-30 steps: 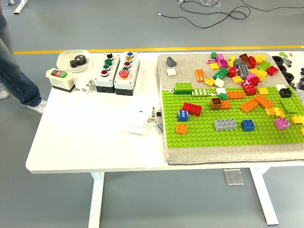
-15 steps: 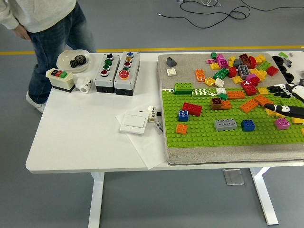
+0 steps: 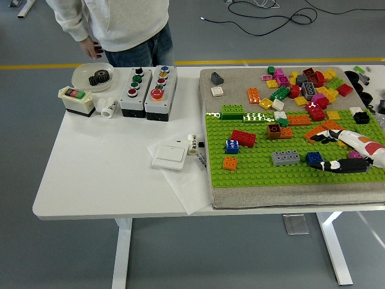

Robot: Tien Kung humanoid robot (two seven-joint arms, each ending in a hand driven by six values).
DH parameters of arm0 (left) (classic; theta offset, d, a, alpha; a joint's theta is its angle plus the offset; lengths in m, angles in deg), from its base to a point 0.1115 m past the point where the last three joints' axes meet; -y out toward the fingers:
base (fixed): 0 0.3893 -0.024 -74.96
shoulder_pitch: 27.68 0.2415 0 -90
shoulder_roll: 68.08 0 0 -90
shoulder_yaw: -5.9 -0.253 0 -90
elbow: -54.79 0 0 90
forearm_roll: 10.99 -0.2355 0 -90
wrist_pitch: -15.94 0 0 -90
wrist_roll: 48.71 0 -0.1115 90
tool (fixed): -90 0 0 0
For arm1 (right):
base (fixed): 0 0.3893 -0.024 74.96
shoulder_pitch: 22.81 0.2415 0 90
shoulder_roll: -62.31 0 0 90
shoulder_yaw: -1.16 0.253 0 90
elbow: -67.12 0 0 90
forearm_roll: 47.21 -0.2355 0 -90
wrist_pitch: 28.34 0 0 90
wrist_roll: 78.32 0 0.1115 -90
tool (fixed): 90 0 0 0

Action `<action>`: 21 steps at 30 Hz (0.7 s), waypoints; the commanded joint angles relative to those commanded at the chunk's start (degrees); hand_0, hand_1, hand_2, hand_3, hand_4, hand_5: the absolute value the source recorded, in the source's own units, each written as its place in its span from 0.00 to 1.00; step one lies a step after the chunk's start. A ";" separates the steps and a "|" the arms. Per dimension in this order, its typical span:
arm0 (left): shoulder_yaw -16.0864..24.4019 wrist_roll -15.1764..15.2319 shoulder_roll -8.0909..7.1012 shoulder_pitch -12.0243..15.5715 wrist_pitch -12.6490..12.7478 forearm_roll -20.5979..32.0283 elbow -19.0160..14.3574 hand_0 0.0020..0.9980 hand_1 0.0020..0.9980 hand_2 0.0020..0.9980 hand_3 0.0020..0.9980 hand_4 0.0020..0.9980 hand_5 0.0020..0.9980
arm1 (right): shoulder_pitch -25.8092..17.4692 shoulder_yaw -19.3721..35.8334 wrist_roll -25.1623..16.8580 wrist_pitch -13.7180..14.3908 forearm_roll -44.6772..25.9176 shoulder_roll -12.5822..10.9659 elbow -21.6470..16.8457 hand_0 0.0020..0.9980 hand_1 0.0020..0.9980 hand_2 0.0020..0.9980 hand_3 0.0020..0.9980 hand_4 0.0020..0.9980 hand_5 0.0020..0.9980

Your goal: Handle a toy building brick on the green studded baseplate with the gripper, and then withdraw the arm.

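Right hand — enters at 3 o'clock, low over the green studded baseplate, fingers spread, gripping nothing. Lower finger tip just beside the blue brick, at its 6 o'clock. Grey brick at the blue brick's 9 o'clock. Person stands at the white table's 11 o'clock, hand near a bowl holding a black gear.

It looks like a lab: grey floor with a yellow line, black cables, grey button boxes.
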 joint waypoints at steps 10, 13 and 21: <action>0.26 -0.12 -0.19 0.12 0.04 -0.50 -0.04 0.81 0.87 0.88 0.80 0.84 0.71 | 0.29 -2.49 -0.04 0.15 2.29 -0.06 0.26 0.86 0.80 0.81 0.80 1.00 0.80; -0.08 0.06 -0.25 -0.03 0.01 -0.04 -0.02 0.81 0.87 0.88 0.80 0.84 0.71 | 0.60 -3.06 -0.06 0.12 1.30 0.25 1.59 0.86 0.79 0.81 0.79 1.00 0.80; -0.94 0.40 -0.28 -0.36 0.07 1.28 -0.02 0.81 0.87 0.88 0.80 0.84 0.71 | 1.34 -3.80 -0.04 0.13 0.72 0.75 3.73 0.87 0.79 0.80 0.79 1.00 0.80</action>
